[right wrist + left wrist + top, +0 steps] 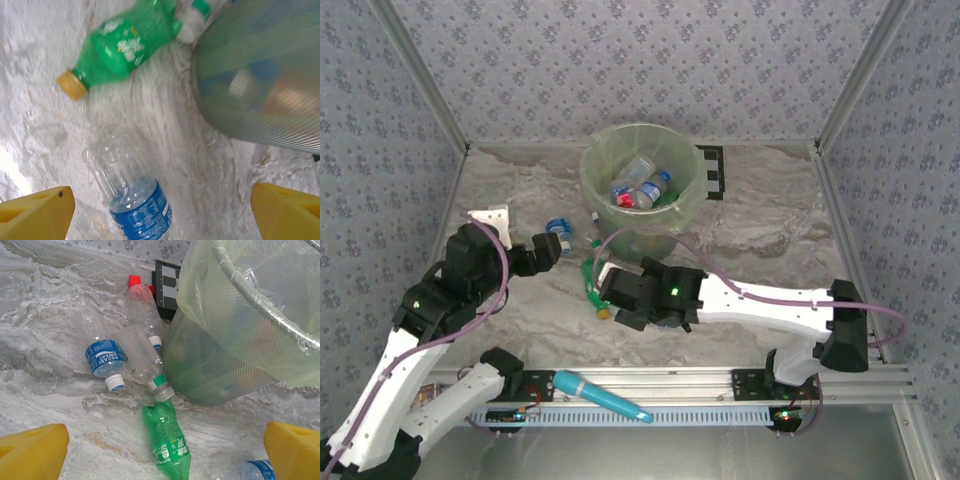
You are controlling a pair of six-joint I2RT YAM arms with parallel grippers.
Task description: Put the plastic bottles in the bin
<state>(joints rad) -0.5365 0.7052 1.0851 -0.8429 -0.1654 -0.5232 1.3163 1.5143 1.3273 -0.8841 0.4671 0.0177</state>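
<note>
Step in hand, by judgement: closing on the clear plastic bottle with the blue label (137, 212), lying on the marbled grey table (760, 240) between the yellow fingers (35, 212) of the right pincer (161, 200), near the foot of the bin.

- With that pincer wide and empty as now, lower straight until flanking the bottle's body with both fingers, not the sloping shoulder.
- Squeeze gently, for fear of buckling the thin plastic or squirting it out sideways.
- Lift well clear before swinging over the rim of the large round pale-green translucent bin (620, 232), to avoid snagging the thin liner bag (235, 315). Release above the middle.
- Avoid nudging the green plastic bottle with the yellow cap (125, 47) just beyond.
- Hold the left pincer (165, 440), also wide and empty, over the table on the bin's left, out of the right arm's path.

Count, near to far:
- 1 teal marker-like stick (603, 395) on the near rail, not a bottle.
- 2 pincers.
- 5 bottles on the table:
  - 1 green.
  - 2 clear with blue labels, the second being the white-capped blue-label bottle (105, 357).
  - 1 clear bottle with a green neck ring (145, 357).
  - 1 clear bottle with a white cap (142, 302).
- 1 bin holding at least 4 bottles, exact number hard to tell.
- 1 black-and-white checker card (167, 282) behind.
</note>
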